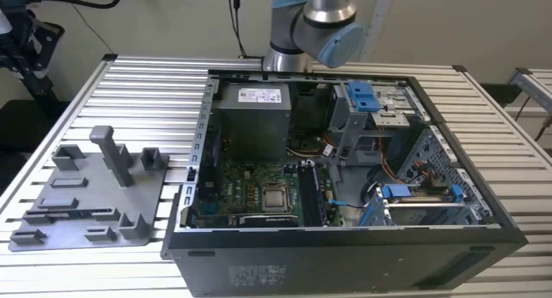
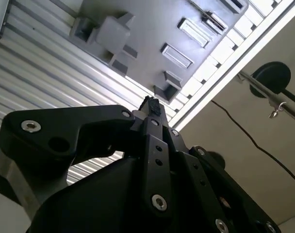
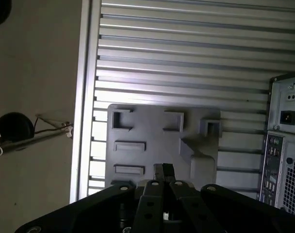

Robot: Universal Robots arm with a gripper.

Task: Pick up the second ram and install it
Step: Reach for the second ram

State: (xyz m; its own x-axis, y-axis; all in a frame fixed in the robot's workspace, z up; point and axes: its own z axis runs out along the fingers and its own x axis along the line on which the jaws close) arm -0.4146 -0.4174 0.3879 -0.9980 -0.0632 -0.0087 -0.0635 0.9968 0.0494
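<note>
Far left: dark stand [image 1: 26,46] against a plain wall [image 1: 172,20].

Next: grey fixture tray [image 1: 82,243] on a slatted aluminium table [image 1: 155,85], ridged and level. In the tray's long holder, a thin dark strip on edge, taken to be the second ram [image 1: 74,214], though not certain.
- Judged light, stiff and brittle, with delicate contacts.
- Best pinched across the flat faces near mid-length, clear of the connector edge.

End effector: gripper [image 3: 163,171] in the first wrist view, above the tray, fingertips pressed together with nothing between.

Centre to right: open computer case [image 1: 345,259] with motherboard [image 1: 250,191] exposed and arm [image 1: 315,26] behind.
</note>
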